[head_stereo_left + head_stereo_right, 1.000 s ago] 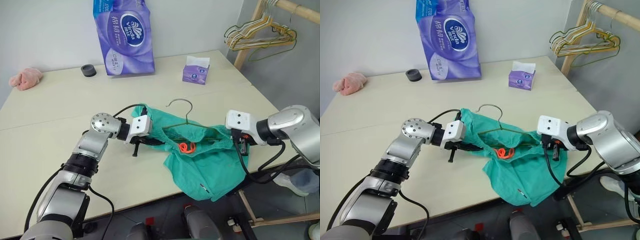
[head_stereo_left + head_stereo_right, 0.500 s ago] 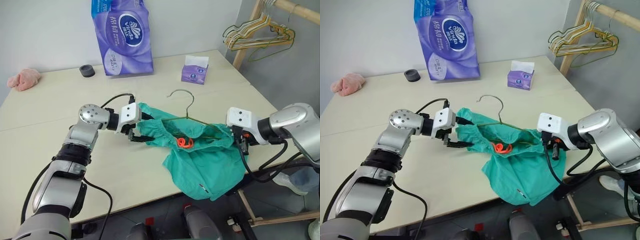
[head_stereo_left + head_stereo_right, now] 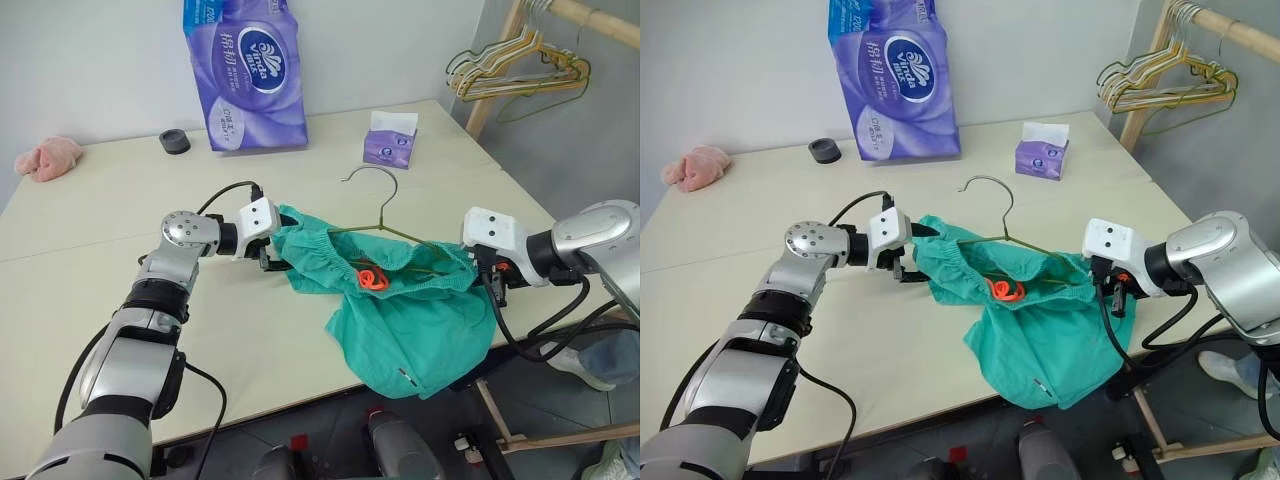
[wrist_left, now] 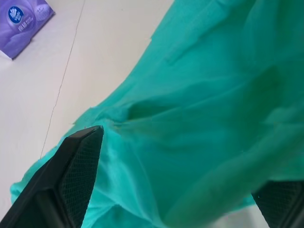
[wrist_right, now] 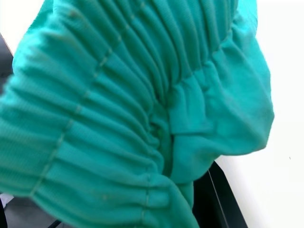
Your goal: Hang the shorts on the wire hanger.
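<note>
Teal-green fabric shorts (image 3: 400,300) with a gathered elastic waistband lie at the centre of the frame, one leg spilling over the near edge of the pale bench (image 3: 100,250). At centre right, the right hand (image 3: 487,288) is clenched on the right end of the waistband; its wrist view shows the gathered elastic bunched against its fingers. At centre left, the left hand (image 3: 275,258) stands released, its black fingers (image 4: 71,175) spread to either side of the cloth at the left end of the waistband without pinching it. Threaded into the waistband, the thin olive-gold wire hanger (image 3: 385,225) runs with its long axis left to right across the frame, the hook rising above the fabric just behind the orange drawstring (image 3: 372,279). The left shoulder of the hanger lies just to the right of the left hand, which is the nearer one; the coming move probably turns on taking up that loose end. Farther back stand a small purple tissue box (image 3: 390,140), a tall purple paper-roll pack (image 3: 245,70), a black ring (image 3: 174,141) and a pink cloth (image 3: 48,157); at upper right hangs a bunch of hangers (image 3: 520,65).
</note>
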Motion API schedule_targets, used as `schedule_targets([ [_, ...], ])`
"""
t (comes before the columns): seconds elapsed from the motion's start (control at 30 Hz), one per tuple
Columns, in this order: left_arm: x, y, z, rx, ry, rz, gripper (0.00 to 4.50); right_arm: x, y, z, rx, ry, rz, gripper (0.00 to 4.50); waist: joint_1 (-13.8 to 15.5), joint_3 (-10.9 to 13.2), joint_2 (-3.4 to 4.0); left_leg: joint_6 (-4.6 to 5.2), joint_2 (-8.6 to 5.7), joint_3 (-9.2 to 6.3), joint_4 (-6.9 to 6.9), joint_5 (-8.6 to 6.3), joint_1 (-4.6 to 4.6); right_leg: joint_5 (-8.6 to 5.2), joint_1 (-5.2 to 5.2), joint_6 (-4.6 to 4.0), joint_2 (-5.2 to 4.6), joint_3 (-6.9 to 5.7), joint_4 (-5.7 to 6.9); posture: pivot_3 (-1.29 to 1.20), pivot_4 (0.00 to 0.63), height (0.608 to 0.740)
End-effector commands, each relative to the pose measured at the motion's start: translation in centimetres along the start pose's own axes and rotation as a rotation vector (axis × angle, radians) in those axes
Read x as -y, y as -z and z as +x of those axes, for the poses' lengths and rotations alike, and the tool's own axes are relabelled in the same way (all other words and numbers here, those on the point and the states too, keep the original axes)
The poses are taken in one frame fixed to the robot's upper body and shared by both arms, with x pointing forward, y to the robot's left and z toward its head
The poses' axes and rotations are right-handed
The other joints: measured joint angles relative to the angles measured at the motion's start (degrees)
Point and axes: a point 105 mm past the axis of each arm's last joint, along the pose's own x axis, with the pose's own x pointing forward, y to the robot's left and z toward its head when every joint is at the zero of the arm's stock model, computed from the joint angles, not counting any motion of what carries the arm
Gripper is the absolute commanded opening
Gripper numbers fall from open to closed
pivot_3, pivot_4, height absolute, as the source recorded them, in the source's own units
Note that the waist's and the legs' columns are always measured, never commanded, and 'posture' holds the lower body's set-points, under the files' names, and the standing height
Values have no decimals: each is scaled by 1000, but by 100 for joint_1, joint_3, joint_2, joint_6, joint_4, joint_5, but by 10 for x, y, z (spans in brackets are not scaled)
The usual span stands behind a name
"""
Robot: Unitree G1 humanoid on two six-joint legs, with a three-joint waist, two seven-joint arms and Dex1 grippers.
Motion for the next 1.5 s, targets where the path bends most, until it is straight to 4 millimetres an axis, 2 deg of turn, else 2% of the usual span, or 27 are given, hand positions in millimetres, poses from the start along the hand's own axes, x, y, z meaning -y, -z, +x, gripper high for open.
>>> schedule_targets([
  [0.03, -9, -13, -5, 46, -19, 14, 4307, 3, -7, -12, 22, 47, -22, 0, -9, 0, 0, 0, 0, 0, 0, 0, 0, 0, 0, 0, 0, 0, 0, -300, 91, 740],
  [0.1, -10, -14, -5, 47, -20, 14, 3930, 3, -7, -12, 23, 47, -21, 0, -12, 0, 0, 0, 0, -1, 0, 0, 0, 0, 0, 0, 1, -1, 0, -301, 92, 740],
  [0.27, -12, -12, -7, 36, -28, 17, 2398, 3, -8, -12, 26, 50, -18, 0, -12, 0, 0, 0, 0, -2, 0, 0, 0, 0, 0, 0, 0, -1, 0, -299, 89, 740],
  [0.53, -21, -1, -21, -13, -79, 11, 19, 4, -5, -13, 21, 57, -12, 0, -15, 0, 0, 0, 0, -2, 0, 0, 0, 0, 0, 0, 0, -2, 0, -295, 87, 740],
  [0.8, -21, 7, -24, -43, -95, 6, 19, 4, -3, -15, 16, 55, -10, 0, -14, 0, 0, 0, 0, -3, 0, 0, -1, 0, 0, 0, 0, -3, 0, -291, 87, 740],
  [1.0, -23, 3, -20, -20, -112, -2, 19, 4, -5, -14, 25, 57, -9, 0, -13, 0, 0, 0, -1, -3, 0, 0, -1, 0, 0, 0, 0, -3, 0, -292, 86, 740],
  [1.1, -22, 4, -19, -28, -102, -28, 643, 4, -5, -14, 29, 57, -7, 0, -15, 0, 0, 0, 0, -3, 0, 0, -1, 0, 0, 0, 0, -3, 1, -292, 85, 740],
  [1.37, -21, 4, -22, -1, -114, -29, 2949, 5, -7, -14, 49, 64, 15, 0, -15, 0, 0, 0, 0, -3, 1, 0, -1, 0, 0, 0, 0, -4, 1, -291, 81, 740],
  [1.5, -36, 3, -40, 12, -189, -93, 2949, 6, -7, -15, 67, 67, 49, 0, -16, 0, 0, 0, 0, -3, 1, 0, -1, 0, 0, 0, -1, -4, 1, -292, 79, 740],
])
